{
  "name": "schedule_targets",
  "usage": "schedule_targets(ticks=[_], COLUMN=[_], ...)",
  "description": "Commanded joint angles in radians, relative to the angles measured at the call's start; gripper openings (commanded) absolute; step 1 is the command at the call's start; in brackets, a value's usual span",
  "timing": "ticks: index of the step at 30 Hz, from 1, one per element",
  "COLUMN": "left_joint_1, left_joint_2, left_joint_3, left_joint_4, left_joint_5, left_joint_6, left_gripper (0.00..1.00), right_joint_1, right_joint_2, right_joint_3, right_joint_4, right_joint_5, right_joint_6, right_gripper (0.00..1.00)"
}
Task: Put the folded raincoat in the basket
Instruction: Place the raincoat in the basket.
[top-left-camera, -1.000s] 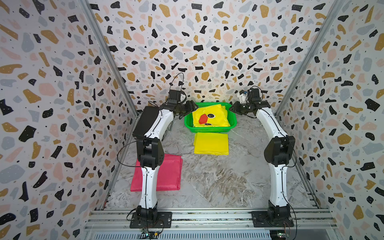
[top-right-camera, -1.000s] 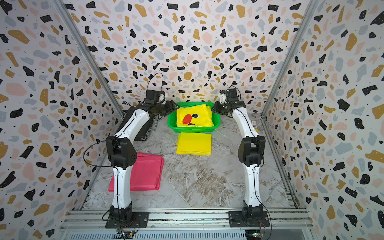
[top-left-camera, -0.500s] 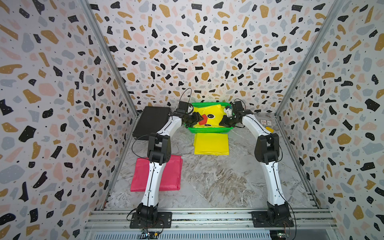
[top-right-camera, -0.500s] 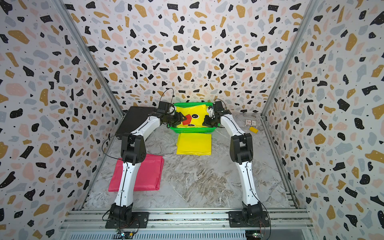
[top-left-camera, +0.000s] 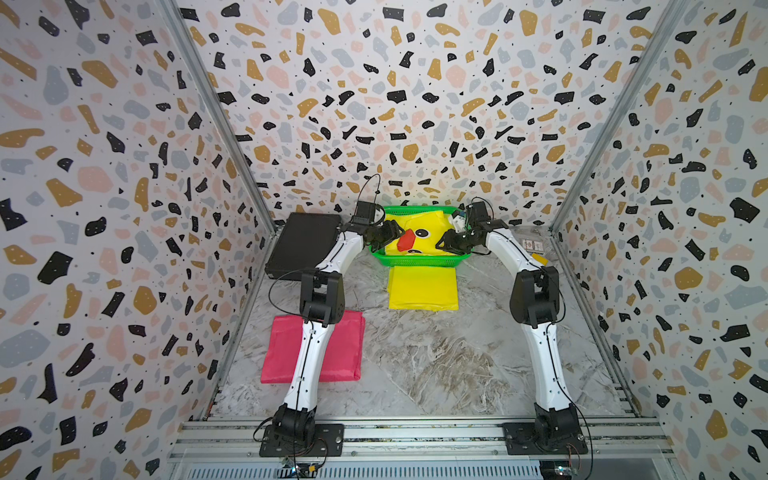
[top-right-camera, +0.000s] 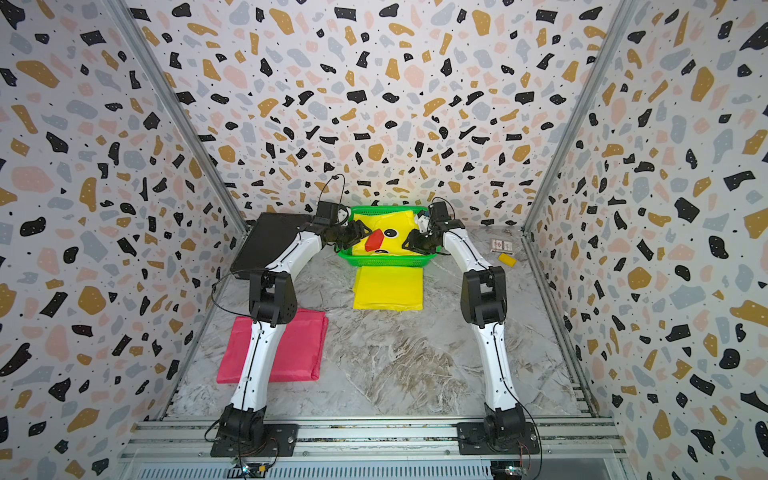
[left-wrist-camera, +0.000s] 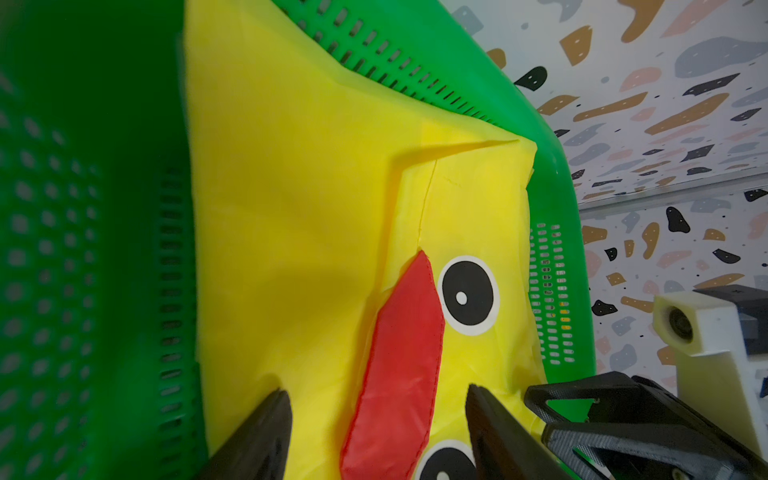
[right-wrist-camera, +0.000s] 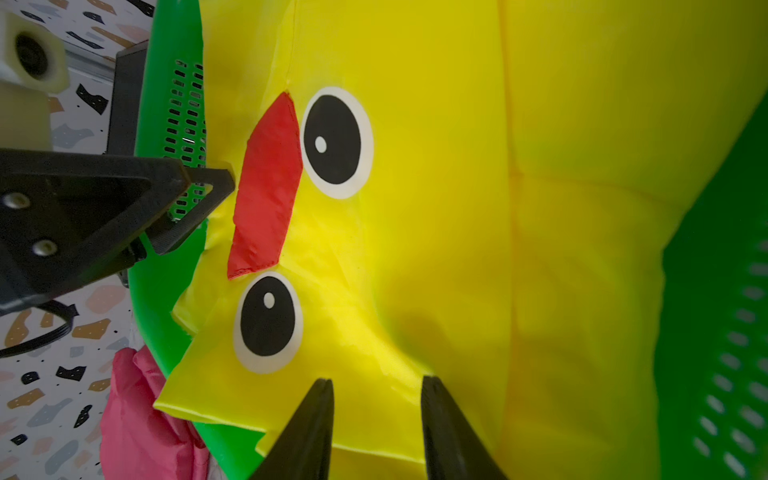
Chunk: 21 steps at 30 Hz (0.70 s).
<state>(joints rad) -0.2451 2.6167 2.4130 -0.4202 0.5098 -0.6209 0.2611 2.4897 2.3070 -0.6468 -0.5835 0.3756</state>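
The folded raincoat (top-left-camera: 424, 232) (top-right-camera: 392, 232), yellow with a red beak and two black eyes, lies inside the bright green basket (top-left-camera: 415, 261) (top-right-camera: 384, 261) at the back of the table. My left gripper (top-left-camera: 390, 237) (top-right-camera: 353, 237) hangs over its left part. In the left wrist view it (left-wrist-camera: 378, 390) is open, its fingers straddling the beak on the raincoat (left-wrist-camera: 311, 208). My right gripper (top-left-camera: 451, 243) (top-right-camera: 417, 245) is over the right part. In the right wrist view it (right-wrist-camera: 378, 380) is open, with yellow fabric (right-wrist-camera: 436, 208) showing between the tips, which do not pinch it.
A second yellow folded raincoat (top-left-camera: 422, 289) lies on the table just in front of the basket. A pink folded one (top-left-camera: 345, 345) lies at the front left, under the left arm. A flat black case (top-left-camera: 305, 241) leans at the back left. A small yellow piece (top-right-camera: 507, 259) sits at the back right.
Both grippers have moved from the basket's outer sides inward over the raincoat. The right gripper's jaws have spread apart. The raincoat rests in the basket.
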Motion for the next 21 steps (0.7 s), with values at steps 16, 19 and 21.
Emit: schedule_targets(ticks=[16,19,21], left_joint_1=[0.007,0.006,0.007], left_joint_2=[-0.483,-0.636,-0.735], left_joint_3=[-0.318,-0.517,-0.657], left_joint_4=[0.060,0.093,0.114], left_joint_5=[-0.044,-0.101,-0.141], left_joint_6=[0.058,0.058,0.053], left_gripper=[0.82,0.84,0.85], right_joint_1=[0.026,0.039,0.046], right_joint_2=[-0.537,-0.610,-0.664], right_joint_3=[-0.491,-0.625,-0.727], right_joint_4=[0.119,0.133,0.170], right_joint_5=[0.054,0.083,0.084], right_joint_6=[-0.087,-0.083,-0.070], right_gripper=[0.47,0.46,0.46])
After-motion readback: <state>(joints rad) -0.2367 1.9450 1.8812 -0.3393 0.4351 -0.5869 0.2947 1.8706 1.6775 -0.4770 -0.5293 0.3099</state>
